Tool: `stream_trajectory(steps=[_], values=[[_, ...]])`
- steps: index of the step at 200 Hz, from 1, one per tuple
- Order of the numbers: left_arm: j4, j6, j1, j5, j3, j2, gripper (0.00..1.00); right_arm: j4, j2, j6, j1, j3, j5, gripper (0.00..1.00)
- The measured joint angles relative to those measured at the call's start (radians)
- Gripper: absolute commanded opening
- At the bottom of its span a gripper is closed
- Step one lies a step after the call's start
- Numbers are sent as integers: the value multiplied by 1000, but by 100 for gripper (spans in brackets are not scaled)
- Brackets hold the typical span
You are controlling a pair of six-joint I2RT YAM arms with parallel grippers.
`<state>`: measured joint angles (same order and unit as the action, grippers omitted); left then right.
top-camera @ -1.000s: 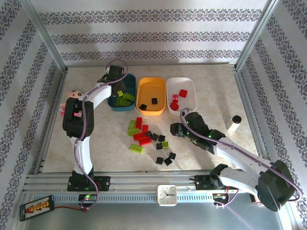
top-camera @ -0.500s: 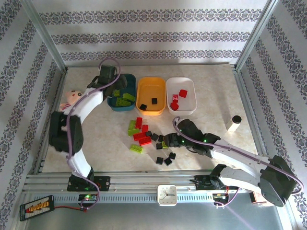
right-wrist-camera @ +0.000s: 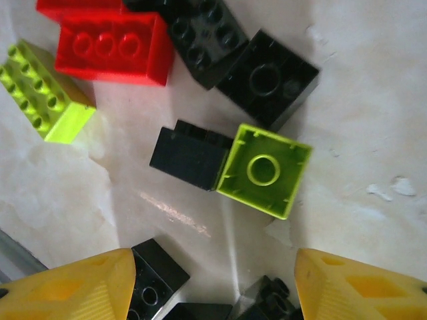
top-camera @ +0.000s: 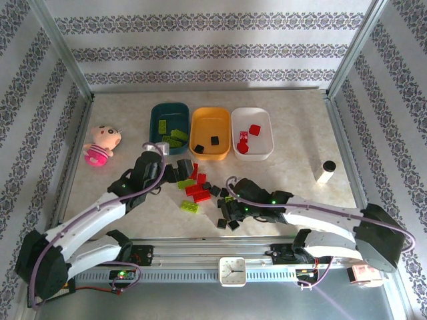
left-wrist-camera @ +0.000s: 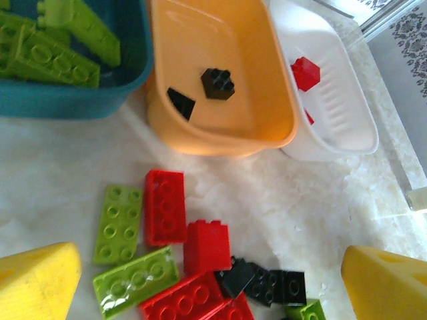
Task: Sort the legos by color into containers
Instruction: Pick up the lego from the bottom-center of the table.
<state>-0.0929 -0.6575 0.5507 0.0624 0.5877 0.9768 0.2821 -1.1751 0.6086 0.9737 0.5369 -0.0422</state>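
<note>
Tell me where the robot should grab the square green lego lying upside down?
Probably from straight above, the right tool pinching the square green lego across the two flat sides that run away from the black lego touching it. It lies flat, hollow side up, so its walls stand upright. A second black lego sits close to one of those sides.

Three shallow rounded-rectangular plastic tubs sit in a row at the far side of the table. The dark teal tub (top-camera: 170, 111) on the left holds lime green studded bricks (top-camera: 176, 137). The orange tub (top-camera: 211, 124) in the middle holds two black bricks (top-camera: 215, 140). The white tub (top-camera: 263, 142) on the right holds a few red bricks (top-camera: 254, 129). In front of the tubs, loose red bricks (top-camera: 199, 193), loose lime bricks (top-camera: 189, 206) and loose black bricks (top-camera: 222, 223) lie mixed, some touching. A small lime square brick (right-wrist-camera: 265, 171) lies underside up against a black one.
</note>
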Motion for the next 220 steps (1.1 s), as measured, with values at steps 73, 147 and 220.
stream_trajectory(steps=[73, 147, 220], values=[[-98, -36, 0, -67, -107, -241, 100, -9, -232, 24, 59, 119, 72, 62], [-163, -36, 0, -101, -124, -294, 100, -1, -414, 13, 72, 269, 165, 46], [-201, -36, 0, -100, -140, -327, 100, 15, -306, -55, 102, 270, 156, 25]])
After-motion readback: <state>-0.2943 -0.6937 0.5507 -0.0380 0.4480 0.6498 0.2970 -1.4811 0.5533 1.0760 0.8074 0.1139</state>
